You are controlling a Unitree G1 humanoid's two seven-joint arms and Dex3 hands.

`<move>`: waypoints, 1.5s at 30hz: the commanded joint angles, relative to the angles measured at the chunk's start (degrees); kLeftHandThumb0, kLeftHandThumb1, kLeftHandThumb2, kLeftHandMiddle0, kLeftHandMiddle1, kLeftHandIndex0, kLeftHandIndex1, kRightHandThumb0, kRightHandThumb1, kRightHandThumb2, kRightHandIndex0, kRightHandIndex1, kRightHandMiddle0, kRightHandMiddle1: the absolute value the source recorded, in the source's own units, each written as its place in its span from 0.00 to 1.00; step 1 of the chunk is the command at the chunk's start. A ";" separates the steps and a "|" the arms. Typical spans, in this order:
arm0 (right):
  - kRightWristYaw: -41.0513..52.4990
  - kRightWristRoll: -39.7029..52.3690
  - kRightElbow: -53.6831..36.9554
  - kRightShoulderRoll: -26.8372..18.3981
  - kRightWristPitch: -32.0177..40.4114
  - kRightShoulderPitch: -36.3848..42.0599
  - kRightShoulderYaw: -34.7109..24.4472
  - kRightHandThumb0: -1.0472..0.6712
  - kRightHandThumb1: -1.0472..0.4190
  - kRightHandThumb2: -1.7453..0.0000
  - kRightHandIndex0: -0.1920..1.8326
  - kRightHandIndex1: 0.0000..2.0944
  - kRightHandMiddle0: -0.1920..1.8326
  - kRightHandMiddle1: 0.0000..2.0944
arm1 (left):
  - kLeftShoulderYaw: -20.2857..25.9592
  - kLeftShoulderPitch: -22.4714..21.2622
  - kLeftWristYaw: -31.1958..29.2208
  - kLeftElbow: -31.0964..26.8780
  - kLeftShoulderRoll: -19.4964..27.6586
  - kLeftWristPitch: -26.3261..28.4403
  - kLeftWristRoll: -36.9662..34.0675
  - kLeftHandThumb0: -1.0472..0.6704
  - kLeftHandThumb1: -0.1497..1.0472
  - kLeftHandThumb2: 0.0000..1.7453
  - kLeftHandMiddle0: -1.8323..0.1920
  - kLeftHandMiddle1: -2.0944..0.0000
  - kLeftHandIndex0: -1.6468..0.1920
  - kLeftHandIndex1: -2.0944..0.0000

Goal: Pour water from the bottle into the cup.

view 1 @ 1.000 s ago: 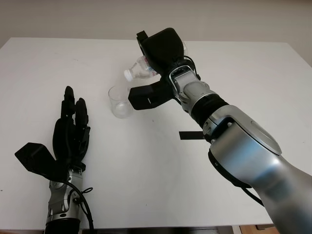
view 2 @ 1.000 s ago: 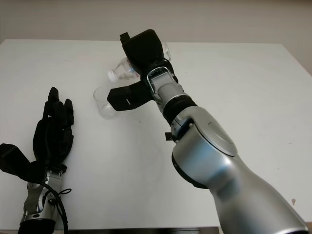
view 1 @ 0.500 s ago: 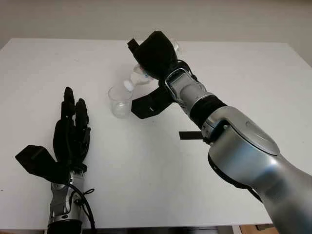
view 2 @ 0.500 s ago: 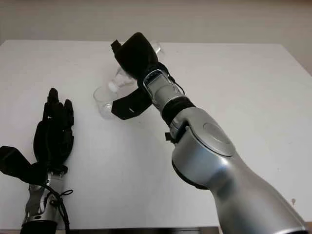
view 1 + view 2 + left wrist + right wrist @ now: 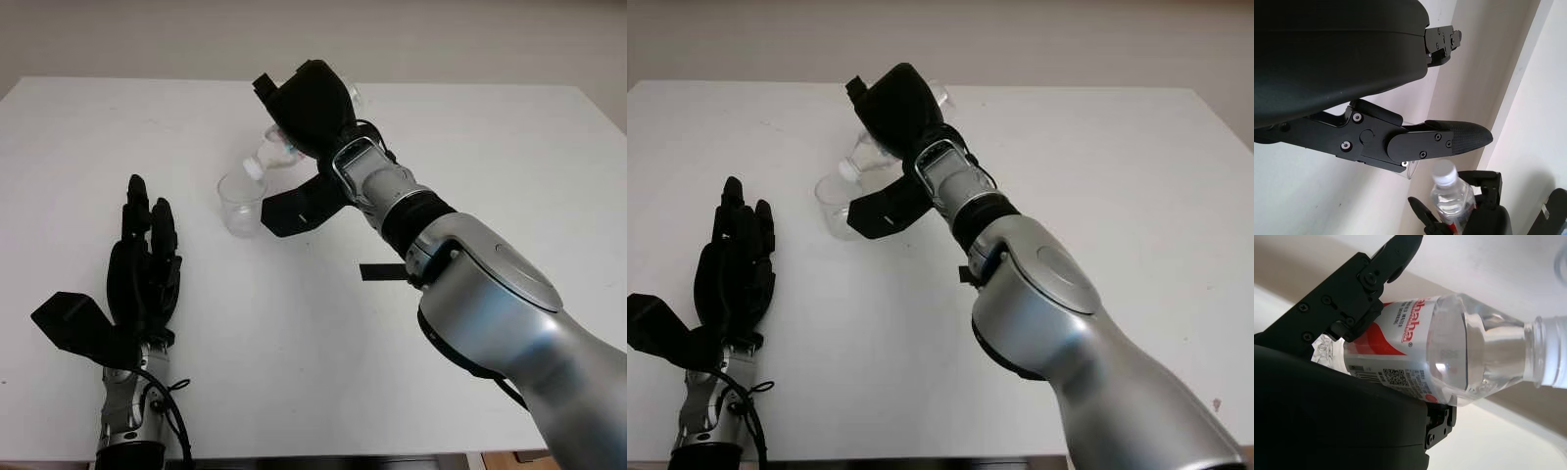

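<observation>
The bottle (image 5: pixel 277 150), grasped by the right hand (image 5: pixel 312 106), is being tilted neck-down over the cup (image 5: pixel 240 203) on the surface (image 5: pixel 490 157); steeper tipping is probably being called for, while the left hand (image 5: pixel 142 269) is being kept open.

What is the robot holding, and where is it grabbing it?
The right hand holds a clear plastic water bottle with a red label around its labelled body, tipped over the clear cup. The left hand holds nothing.

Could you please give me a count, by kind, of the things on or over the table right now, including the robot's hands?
Bottles: 1, the bottle, tilted neck-down over the cup in the right hand
Cups: 1, the cup, clear, upright on the table
Hands: 2, the right one on the bottle and the left hand, open, near the table's front left
Total: 4
</observation>
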 commanded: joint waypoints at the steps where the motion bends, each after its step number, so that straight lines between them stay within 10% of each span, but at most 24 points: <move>1: -1.81 2.97 -0.77 -0.18 -0.60 -1.00 -3.26 0.38 0.04 0.97 0.53 1.00 0.20 0.78 | 0.17 1.95 -0.38 2.59 -0.63 0.80 -0.37 0.19 1.00 0.24 0.97 0.98 0.96 0.97; 9: 1.05 18.04 -1.48 -1.45 -3.90 0.22 -17.92 0.44 0.00 0.96 0.40 1.00 0.14 0.99 | 0.54 1.87 -0.57 2.17 0.25 1.45 -0.29 0.19 1.00 0.24 0.97 0.97 0.96 0.97; 17: 9.37 30.89 -3.02 -3.91 -14.24 6.71 -29.99 0.46 0.00 0.94 0.75 1.00 0.63 1.00 | 0.70 1.57 -1.44 1.74 0.95 2.46 -0.82 0.19 1.00 0.24 0.97 0.97 0.96 0.97; 27: 32.12 51.00 -8.74 -5.79 -18.84 15.94 -46.44 0.45 0.00 0.87 0.73 1.00 0.68 1.00 | 0.80 0.93 -2.17 1.18 1.82 3.98 -0.82 0.19 1.00 0.25 0.97 0.97 0.96 0.97; 45: 43.28 71.54 -63.02 -7.53 10.46 45.12 -56.11 0.51 0.00 0.84 0.80 1.00 0.57 1.00 | 0.43 0.58 -3.95 1.01 2.54 5.89 -1.33 0.19 1.00 0.25 0.97 0.98 0.97 0.98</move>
